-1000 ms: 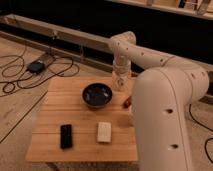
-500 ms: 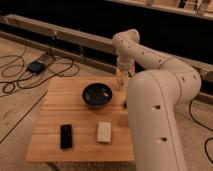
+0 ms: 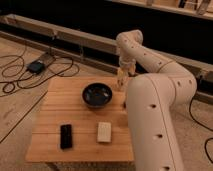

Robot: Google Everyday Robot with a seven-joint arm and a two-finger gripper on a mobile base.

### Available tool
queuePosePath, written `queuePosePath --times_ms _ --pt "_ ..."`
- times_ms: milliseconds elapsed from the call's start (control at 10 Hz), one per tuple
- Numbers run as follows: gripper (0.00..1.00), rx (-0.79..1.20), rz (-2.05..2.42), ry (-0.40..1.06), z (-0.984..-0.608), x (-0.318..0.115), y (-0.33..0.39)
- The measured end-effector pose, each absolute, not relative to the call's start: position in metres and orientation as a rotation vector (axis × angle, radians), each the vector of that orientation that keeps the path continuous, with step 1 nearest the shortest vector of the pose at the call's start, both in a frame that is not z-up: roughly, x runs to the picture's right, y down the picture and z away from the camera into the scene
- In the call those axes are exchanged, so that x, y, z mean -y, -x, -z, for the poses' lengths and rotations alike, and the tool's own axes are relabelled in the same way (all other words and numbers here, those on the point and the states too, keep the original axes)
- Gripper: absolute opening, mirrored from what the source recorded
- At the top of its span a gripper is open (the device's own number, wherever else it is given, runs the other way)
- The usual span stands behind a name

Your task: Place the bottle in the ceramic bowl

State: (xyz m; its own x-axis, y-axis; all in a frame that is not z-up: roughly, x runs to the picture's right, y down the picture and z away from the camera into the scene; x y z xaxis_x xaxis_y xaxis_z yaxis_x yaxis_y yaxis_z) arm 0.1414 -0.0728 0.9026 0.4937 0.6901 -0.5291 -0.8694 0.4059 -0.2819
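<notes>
Has moved the gripper (image 3: 121, 76) a little sideways to hang just beyond the ceramic bowl's (image 3: 97, 95) far right rim. Cannot tell whether clenched or released. Has left a white block (image 3: 104, 132) lying unmoved near the front, beside a black oblong (image 3: 65, 136). Likely means no pickup yet, so grasp first.
</notes>
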Motion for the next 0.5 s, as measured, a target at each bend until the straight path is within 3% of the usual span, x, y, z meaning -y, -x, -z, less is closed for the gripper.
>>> queuePosePath --times_ms 500 --pt "0.65 -0.295 -1.037 0.597 -0.922 0.069 -0.147"
